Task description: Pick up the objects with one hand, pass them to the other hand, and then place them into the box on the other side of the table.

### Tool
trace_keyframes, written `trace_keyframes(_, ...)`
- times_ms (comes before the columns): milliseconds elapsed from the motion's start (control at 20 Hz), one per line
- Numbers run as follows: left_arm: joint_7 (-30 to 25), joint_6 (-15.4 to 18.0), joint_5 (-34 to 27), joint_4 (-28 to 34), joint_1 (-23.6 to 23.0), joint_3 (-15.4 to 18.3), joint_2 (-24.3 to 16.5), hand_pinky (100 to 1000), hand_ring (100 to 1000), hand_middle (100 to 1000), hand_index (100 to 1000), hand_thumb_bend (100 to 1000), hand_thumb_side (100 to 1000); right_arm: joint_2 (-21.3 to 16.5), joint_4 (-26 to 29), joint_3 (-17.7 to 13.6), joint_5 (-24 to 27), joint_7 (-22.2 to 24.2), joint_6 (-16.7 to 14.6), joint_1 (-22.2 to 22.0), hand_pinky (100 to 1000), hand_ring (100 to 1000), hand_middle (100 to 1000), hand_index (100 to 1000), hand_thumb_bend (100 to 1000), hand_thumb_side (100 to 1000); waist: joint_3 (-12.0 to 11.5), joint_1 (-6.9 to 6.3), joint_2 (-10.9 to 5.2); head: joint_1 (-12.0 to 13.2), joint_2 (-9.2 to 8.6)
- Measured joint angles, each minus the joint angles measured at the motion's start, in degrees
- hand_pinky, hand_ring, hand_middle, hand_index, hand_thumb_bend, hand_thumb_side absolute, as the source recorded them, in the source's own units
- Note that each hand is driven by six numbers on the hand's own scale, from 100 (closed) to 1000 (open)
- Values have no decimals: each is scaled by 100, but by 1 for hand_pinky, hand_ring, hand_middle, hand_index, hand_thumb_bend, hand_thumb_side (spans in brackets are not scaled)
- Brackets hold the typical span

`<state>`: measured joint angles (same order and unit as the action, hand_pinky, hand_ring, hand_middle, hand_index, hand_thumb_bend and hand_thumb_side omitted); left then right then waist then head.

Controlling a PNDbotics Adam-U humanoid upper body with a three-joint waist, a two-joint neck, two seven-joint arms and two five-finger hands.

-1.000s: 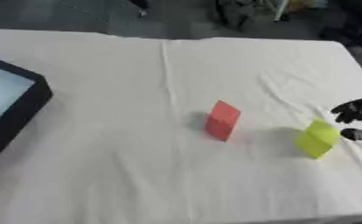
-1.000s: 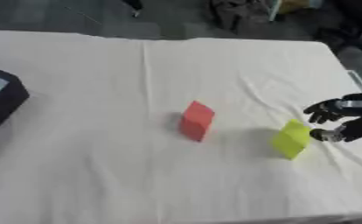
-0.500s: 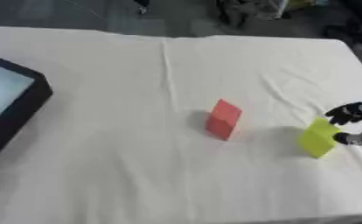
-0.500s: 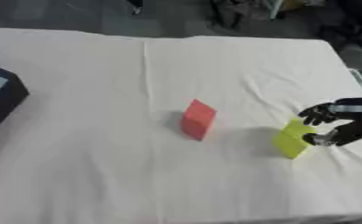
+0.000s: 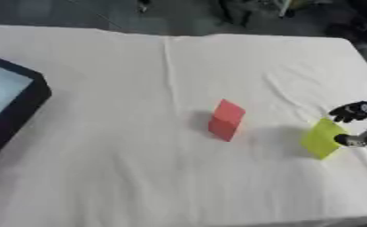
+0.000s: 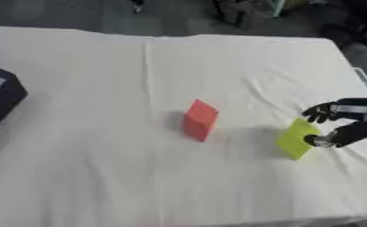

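Observation:
A yellow-green block (image 6: 296, 138) stands tilted on the white cloth at the right. My right hand (image 6: 343, 121) comes in from the right edge, fingers and thumb spread either side of the block's right face, touching or nearly touching it. A red block (image 6: 200, 120) stands near the middle of the table, apart from the hand. A black-rimmed box (image 5: 16, 106) with a pale inside sits at the left edge. My left hand shows in neither view.
The white cloth (image 5: 140, 66) covers the whole table, with creases near the right side. The table's near edge runs along the bottom of the views. Dark floor and chair legs lie beyond the far edge.
My right hand has moved slightly down and brought its fingers and thumb a little closer to the yellow-green block. The red block has stayed put.

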<state>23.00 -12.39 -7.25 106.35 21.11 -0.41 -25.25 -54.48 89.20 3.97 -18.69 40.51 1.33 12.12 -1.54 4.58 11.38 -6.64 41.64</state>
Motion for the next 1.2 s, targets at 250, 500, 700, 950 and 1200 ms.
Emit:
trace_keyframes(250, -2, 0, 0, 1, 3, -1, 2, 749, 911, 857, 778, 132, 649, 27, 20, 1, -40, -41, 47, 8, 967, 922, 872, 995, 252, 573, -8, 0, 4, -10, 0)
trace_keyframes(500, -10, -4, 0, 2, 10, -1, 5, 748, 911, 857, 775, 133, 648, 64, 18, 46, -219, -107, 180, 49, 959, 919, 871, 998, 278, 562, -31, 0, 16, -41, -2)
trace_keyframes(700, -13, -6, 0, 10, 23, -2, 7, 749, 912, 857, 774, 132, 648, 137, 15, 107, -426, -181, 337, 55, 959, 921, 873, 999, 291, 558, -42, 0, 23, -54, -4)
trace_keyframes(950, -14, -6, 0, 13, 45, -2, 8, 749, 912, 857, 770, 132, 648, 192, -7, 170, -570, -173, 444, 81, 956, 921, 874, 1000, 292, 577, -56, -2, 36, -55, -19)
trace_keyframes(1200, -14, -5, -1, 13, 51, -2, 10, 749, 912, 857, 767, 130, 646, 239, -85, 206, -687, -170, 577, 100, 951, 920, 874, 1000, 318, 568, -64, -2, 41, -55, -48)
